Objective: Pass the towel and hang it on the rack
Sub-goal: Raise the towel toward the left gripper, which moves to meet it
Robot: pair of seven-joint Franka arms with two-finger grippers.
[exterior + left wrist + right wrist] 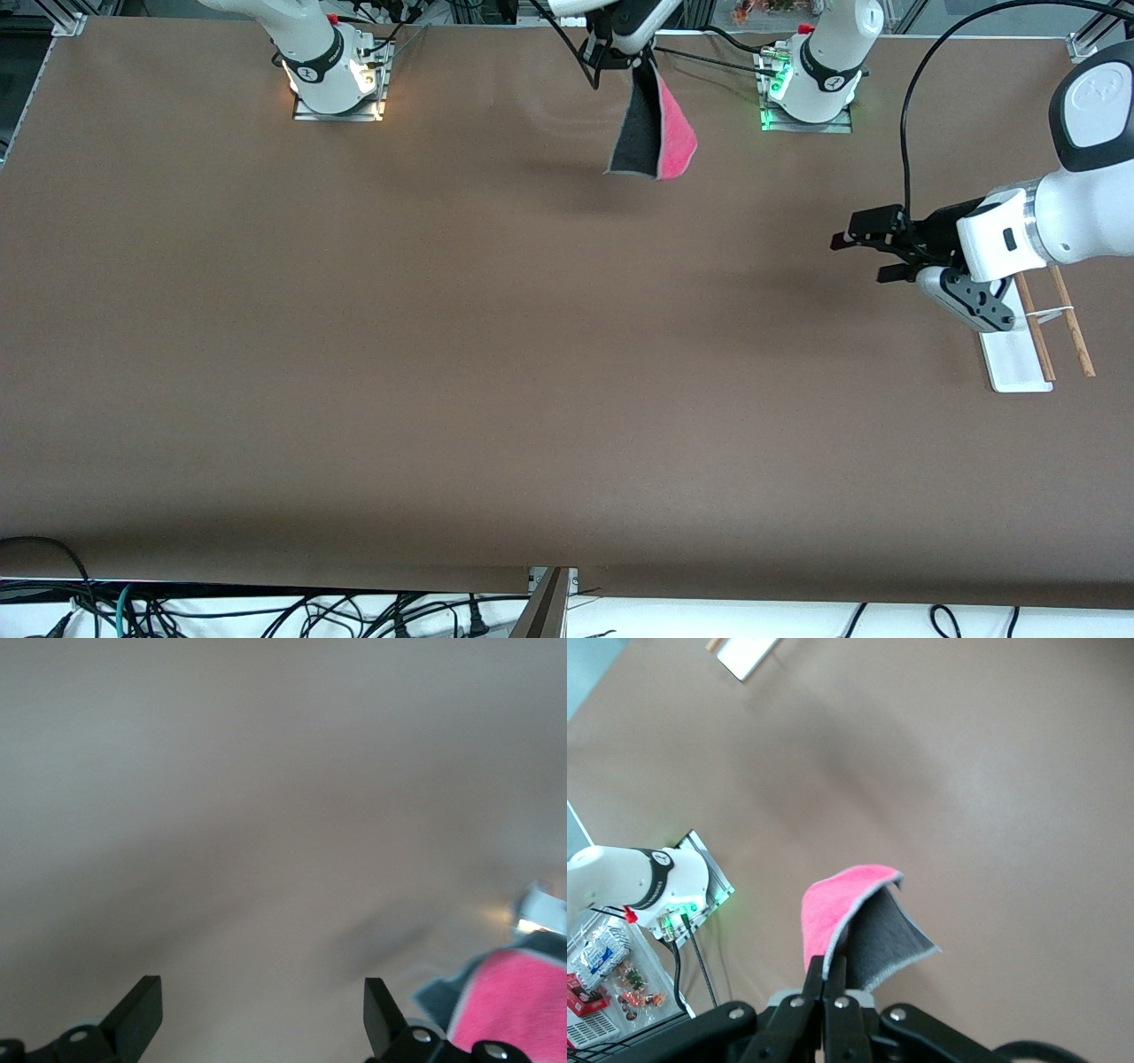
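Note:
The towel [660, 133] hangs folded in the air, pink-red on one face and dark grey on the other, over the table between the two arm bases. My right gripper [636, 62] is shut on its top edge; in the right wrist view the towel [843, 904] droops from the closed right gripper [835, 970]. My left gripper [861, 259] is open and holds nothing, hovering beside the rack [1019, 368], whose two wooden rods [1074, 328] rise over a white base. In the left wrist view the left gripper [261, 1010] stands wide, with the towel [514, 1005] at the edge.
The brown table [461, 354] fills the view. The right arm's base [332, 75] and the left arm's base [815, 84] stand along its farthest edge. Cables [266, 611] hang below the edge nearest the front camera.

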